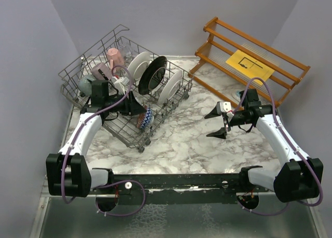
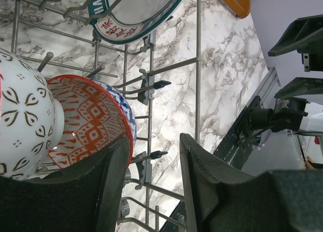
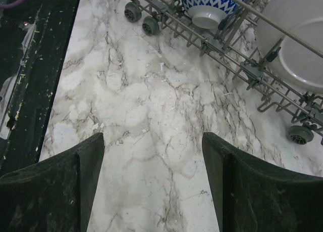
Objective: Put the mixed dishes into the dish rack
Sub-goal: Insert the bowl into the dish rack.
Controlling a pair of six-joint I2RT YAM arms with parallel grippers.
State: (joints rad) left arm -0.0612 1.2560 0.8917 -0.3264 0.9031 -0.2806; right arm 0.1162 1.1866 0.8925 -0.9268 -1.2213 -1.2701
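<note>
A: How far along is the loading looking?

B: Nearly finished, by the look of it. The dish rack (image 1: 120,133) is sitting on the left half of the worktop (image 1: 192,139) and is carrying almost everything. A pink mug (image 1: 114,55), a mauve mug (image 1: 100,69) and a grey-teal mug (image 1: 85,82) are grouped at its far left. The white plates (image 1: 139,66) and the black-rimmed plate (image 1: 153,73) are standing on edge between the tines.

A: And the bowls?

B: They are sitting on edge at the near end. A red patterned bowl (image 2: 91,121) is lying against a white patterned bowl (image 2: 25,121), and the red one has a blue pattern on its outside.

A: What is the left gripper doing?

B: The left gripper (image 2: 151,191) is hovering inside the rack, just beside the red bowl's rim. Its jaws are standing apart with only wire and marble showing between them, so it is gripping nothing.

A: The right one?

B: The right gripper (image 3: 154,191) is hanging over bare marble near the rack, with its jaws wide apart and empty.

A: Is anything waiting to go in?

B: No loose dish is showing on the open worktop. A teal thing (image 1: 239,95) is peeking out behind the right arm near the wooden shelf (image 1: 233,34), too hidden to name. If that is a dish, it is probably the last piece.
</note>
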